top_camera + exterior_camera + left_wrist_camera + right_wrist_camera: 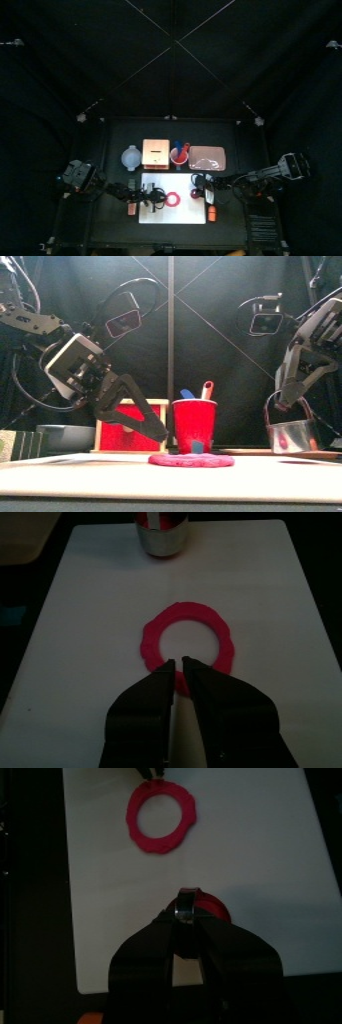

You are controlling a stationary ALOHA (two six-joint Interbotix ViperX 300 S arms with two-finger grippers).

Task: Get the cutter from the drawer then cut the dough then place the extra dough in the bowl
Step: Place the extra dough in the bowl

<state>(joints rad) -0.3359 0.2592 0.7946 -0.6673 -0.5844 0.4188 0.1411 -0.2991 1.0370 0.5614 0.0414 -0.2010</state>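
Scene: a flat ring of red-pink dough (151,637) lies on the white cutting board (80,612), hole up, near the board's middle and between the two arms
Left end effector (185,664): hovers low at the ring's near rim, its jaws a narrow slit apart and gripping nothing
Right end effector (186,903): clamped on the round metal cutter with a wire handle (291,436), held upright at the board's right side, well clear of the ring; a patch of red dough shows inside it in the right wrist view
Step in hand: judged to be lifting the leftover ring for the blue-grey bowl with two small handles (64,437), which waits at the back left beside the pale wooden box with a red drawer front (118,431)
Doing it well: part the jaws enough to straddle the rim, one tip inside the hole and one outside, pinch low against the board, then peel up slowly so the soft band does not tear
Orientation: the ring has no pointing end; it is slightly oval, and its longer axis seems to run from one end effector toward the other
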